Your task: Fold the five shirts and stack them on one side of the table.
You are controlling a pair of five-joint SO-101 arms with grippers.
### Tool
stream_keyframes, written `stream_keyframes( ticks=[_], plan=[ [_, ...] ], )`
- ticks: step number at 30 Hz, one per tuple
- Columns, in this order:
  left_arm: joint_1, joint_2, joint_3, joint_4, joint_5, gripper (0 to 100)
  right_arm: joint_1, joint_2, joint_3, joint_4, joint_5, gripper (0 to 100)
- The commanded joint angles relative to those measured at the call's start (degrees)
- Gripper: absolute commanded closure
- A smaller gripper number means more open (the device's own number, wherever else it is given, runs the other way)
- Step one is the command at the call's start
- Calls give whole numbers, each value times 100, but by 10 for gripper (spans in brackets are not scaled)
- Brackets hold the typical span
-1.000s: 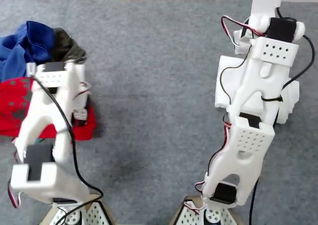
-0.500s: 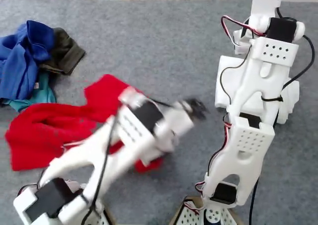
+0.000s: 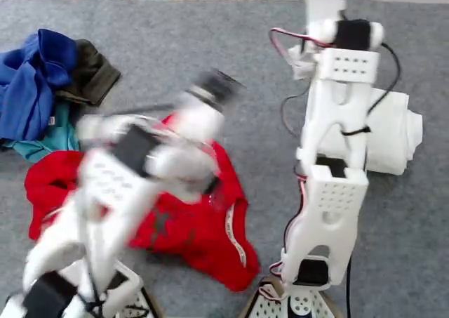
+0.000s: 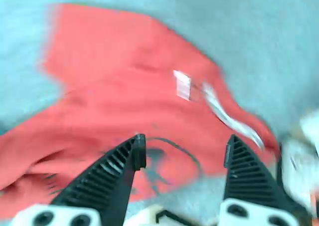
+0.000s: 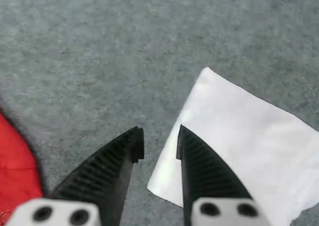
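A red shirt lies crumpled and partly spread on the grey table, left of centre. My left gripper hovers over the red shirt, open and holding nothing. Its blurred arm crosses the shirt in the high view. A folded white shirt rests at the right, partly under the right arm. Beside the white shirt's corner, my right gripper stands slightly open above bare table. A blue shirt, a dark shirt and a teal shirt are heaped at the far left.
Both arm bases stand at the near edge of the table. Bare grey cloth stretches across the far middle between the left heap and the right arm. A strip of the red shirt edges into the right wrist view.
The left arm swung from the left heap toward the centre, dragging the red shirt out and spreading it. The right arm shifted left, uncovering more of the white shirt.
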State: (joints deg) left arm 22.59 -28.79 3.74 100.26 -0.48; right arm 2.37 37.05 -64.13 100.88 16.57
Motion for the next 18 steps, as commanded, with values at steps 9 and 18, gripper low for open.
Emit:
stream_keyframes(
  ticks=[9, 18],
  plan=[
    [-5587, 510, 1349, -1204, 79, 729, -2048, 673, 277, -9, -765, 874],
    [-6053, 2734, 2255, -2541, -97, 803, -2927, 1481, 330, 9, -826, 876]
  ],
)
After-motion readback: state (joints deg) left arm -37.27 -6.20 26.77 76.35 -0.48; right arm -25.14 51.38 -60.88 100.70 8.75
